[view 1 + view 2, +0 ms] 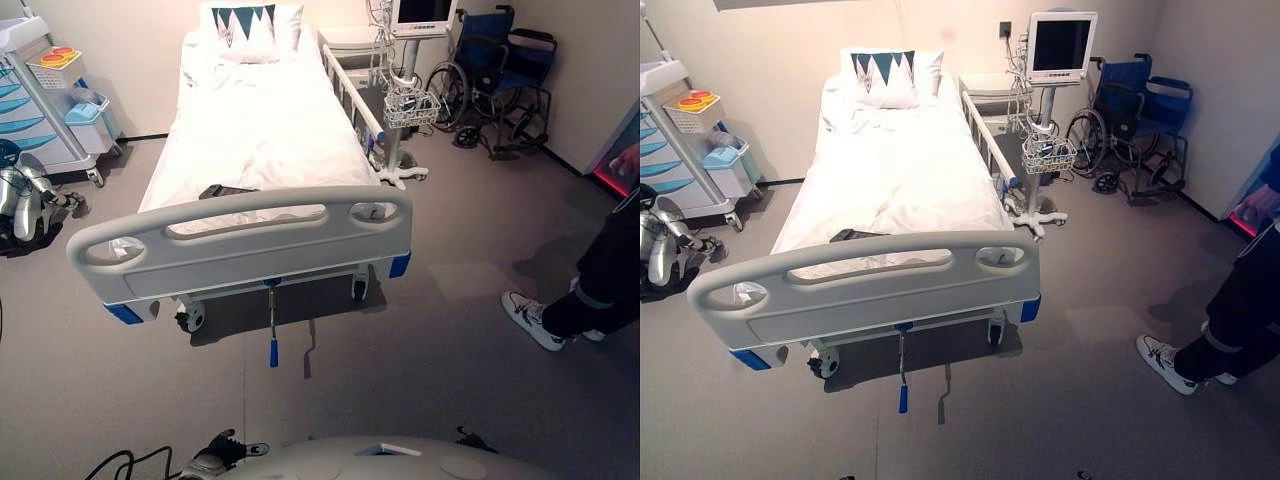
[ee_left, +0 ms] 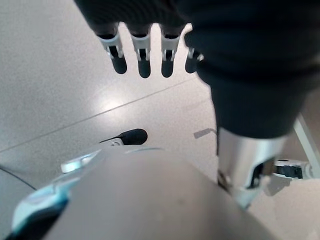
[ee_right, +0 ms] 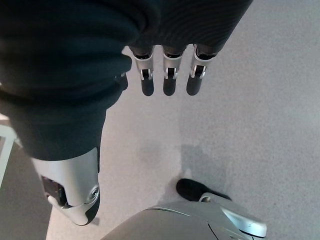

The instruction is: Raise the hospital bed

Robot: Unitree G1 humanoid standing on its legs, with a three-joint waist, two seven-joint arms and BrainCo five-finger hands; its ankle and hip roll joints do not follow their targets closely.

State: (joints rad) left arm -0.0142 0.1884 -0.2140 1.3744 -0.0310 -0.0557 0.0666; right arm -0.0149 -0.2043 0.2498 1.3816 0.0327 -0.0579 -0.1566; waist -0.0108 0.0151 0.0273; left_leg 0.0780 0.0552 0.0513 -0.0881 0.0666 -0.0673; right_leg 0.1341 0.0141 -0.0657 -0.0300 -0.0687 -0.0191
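The bed (image 1: 250,150) is far too heavy to lift by hand; my guess is it rises by the crank (image 1: 272,325), a thin stiff metal rod with a blue grip that hangs from under the footboard (image 1: 240,245) toward the floor. The blue grip at its low end looks like the place to take hold, and turning it will likely need a firm wrap. The bed stands mid-room, its foot end nearest the robot, with white sheets, a patterned pillow (image 1: 250,30) at the far end, a grey footboard with blue corners, and a rail (image 1: 350,95) on its right side. The left hand (image 2: 145,52) and right hand (image 3: 167,72) both hang over bare floor, fingers straight, grasping nothing, well apart from the crank
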